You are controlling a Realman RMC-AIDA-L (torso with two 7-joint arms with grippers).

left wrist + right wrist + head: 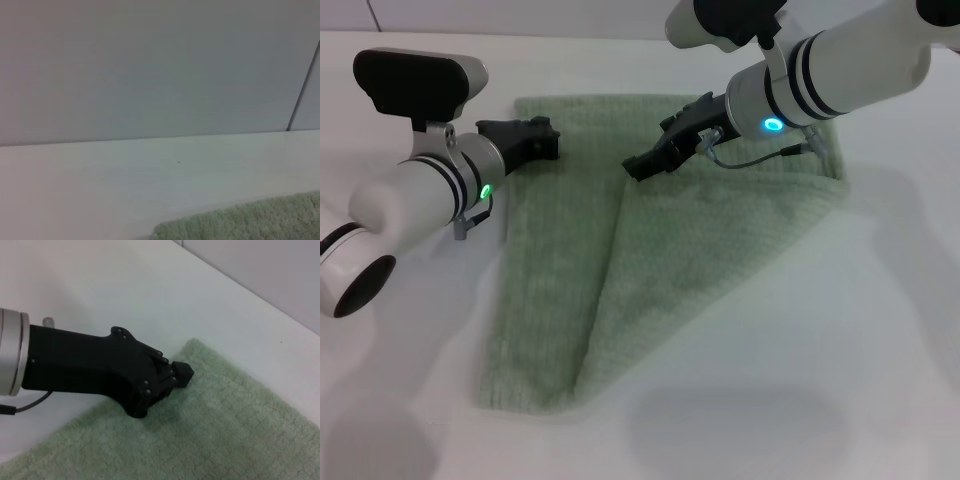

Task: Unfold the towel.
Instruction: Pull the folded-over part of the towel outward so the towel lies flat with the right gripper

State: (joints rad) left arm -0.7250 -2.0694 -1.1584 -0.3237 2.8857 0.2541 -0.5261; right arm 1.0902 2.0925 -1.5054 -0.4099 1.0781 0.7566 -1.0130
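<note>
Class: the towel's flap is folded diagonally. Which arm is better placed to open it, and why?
Probably the right: the right claw hovers at the folded flap's tip on the pale sage-green terry towel. The left claw sits at the towel's far left corner, off the flap.

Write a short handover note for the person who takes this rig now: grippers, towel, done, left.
Left gripper: at the towel's far left corner.
Right gripper: low over the tip of the folded flap.
Towel: on the table, with one corner folded over diagonally as a triangle.
Done: nothing visible yet.
Left: probably draw the flap's tip back toward the near right, then flatten.
</note>
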